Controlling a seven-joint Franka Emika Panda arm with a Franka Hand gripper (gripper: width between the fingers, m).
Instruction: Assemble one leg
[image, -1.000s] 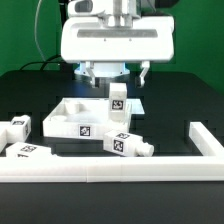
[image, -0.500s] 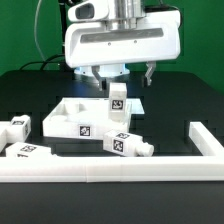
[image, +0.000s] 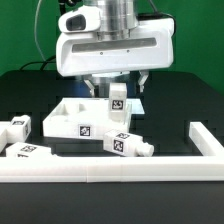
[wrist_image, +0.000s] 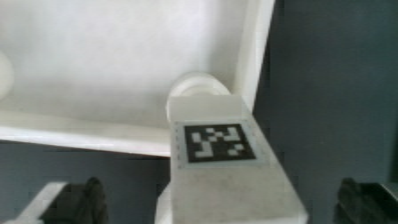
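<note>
One leg (image: 117, 101), a small white post with a black-and-white tag, stands upright at the near right corner of the wide white square panel (image: 66, 121). My gripper (image: 116, 87) is right above it, open. Its dark fingers (image: 143, 84) hang on either side of the leg's top, apart from it. In the wrist view the leg (wrist_image: 221, 150) fills the middle between the two fingertips (wrist_image: 71, 200), with gaps on both sides, and the panel (wrist_image: 107, 70) lies behind it. My gripper (wrist_image: 217, 205) holds nothing.
Another leg (image: 126, 144) lies on its side in front of the panel. Two more legs (image: 14, 129) lie at the exterior view's left. A long white border rail (image: 120, 171) runs along the front and turns up at the right (image: 207, 142).
My gripper has come down over the upright leg. The leg and the other parts have not moved.
</note>
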